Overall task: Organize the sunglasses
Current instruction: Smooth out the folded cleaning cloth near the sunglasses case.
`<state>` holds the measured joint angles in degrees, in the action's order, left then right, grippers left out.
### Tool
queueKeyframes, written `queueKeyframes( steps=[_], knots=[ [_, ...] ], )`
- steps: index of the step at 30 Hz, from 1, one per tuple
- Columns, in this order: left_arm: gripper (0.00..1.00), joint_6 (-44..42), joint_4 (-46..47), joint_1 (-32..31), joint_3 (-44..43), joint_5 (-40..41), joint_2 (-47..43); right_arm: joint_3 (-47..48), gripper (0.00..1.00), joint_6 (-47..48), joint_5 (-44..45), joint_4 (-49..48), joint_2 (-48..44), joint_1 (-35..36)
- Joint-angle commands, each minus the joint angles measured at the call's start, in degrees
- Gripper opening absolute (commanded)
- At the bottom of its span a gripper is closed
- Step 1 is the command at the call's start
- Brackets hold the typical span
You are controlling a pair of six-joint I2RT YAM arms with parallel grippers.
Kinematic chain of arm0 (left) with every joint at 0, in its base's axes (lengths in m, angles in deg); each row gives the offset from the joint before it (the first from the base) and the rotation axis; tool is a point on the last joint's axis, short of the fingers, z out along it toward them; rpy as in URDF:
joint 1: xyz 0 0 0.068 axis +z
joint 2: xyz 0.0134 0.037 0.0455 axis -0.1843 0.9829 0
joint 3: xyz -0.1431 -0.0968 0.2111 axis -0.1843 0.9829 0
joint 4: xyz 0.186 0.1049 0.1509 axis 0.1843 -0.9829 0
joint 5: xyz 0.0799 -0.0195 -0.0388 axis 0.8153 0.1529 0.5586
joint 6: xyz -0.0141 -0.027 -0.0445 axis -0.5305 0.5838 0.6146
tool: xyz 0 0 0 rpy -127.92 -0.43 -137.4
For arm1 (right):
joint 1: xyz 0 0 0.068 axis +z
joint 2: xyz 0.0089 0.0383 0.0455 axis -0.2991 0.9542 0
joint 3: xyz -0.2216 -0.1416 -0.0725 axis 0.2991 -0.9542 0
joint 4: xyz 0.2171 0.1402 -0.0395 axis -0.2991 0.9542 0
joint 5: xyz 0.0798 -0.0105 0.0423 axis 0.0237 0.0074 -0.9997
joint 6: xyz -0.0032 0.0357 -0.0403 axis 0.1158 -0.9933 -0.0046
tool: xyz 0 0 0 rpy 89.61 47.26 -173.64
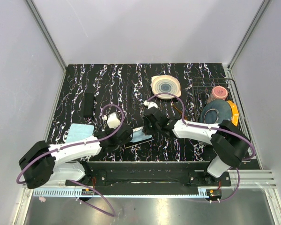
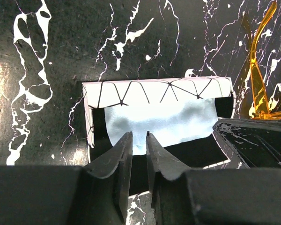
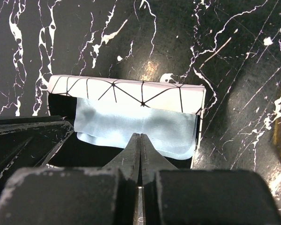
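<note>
Left gripper [image 1: 131,137] and right gripper [image 1: 146,129] at the white box [image 1: 141,138]; sunglasses [image 1: 180,110] outside it on the desk [image 1: 107,79]
Top view: both grippers meet over the box, close to the middle of the desk's near edge; the sunglasses lie apart from it, toward the right edge. Left wrist view: jaws narrowly apart, gripping nothing, above the blue cloth [image 2: 164,122] inside the box. Right wrist view: jaws fully closed, tips at the cloth edge; a pinch cannot be confirmed
</note>
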<state>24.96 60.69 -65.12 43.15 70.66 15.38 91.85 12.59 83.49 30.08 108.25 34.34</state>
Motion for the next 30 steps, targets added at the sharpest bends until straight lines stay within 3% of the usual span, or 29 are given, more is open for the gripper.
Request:
queueKeyframes(
  steps=[1, 6, 15, 30],
  knots=[
    [0.2, -0.4, 4.6, -0.3, 0.2, 0.4, 1.0, 1.4, 0.0, 1.3, -1.8, -1.3, -0.2, 0.1],
    [0.16, -1.9, 8.6, -0.2, -0.6, 0.2, 3.9, 0.1, 0.0, 1.5, -2.7, -7.6, 2.8, 0.2],
    [0.13, -0.5, 8.1, -0.2, -0.2, -0.2, 9.6, -0.1, 0.0, 1.3, -2.4, -8.0, 5.7, 0.1],
    [0.13, 0.0, 4.5, -0.2, -1.2, 0.7, 10.5, 3.4, 0.0, -3.2, 16.4, 3.4, 8.4, 0.0]
  ],
)
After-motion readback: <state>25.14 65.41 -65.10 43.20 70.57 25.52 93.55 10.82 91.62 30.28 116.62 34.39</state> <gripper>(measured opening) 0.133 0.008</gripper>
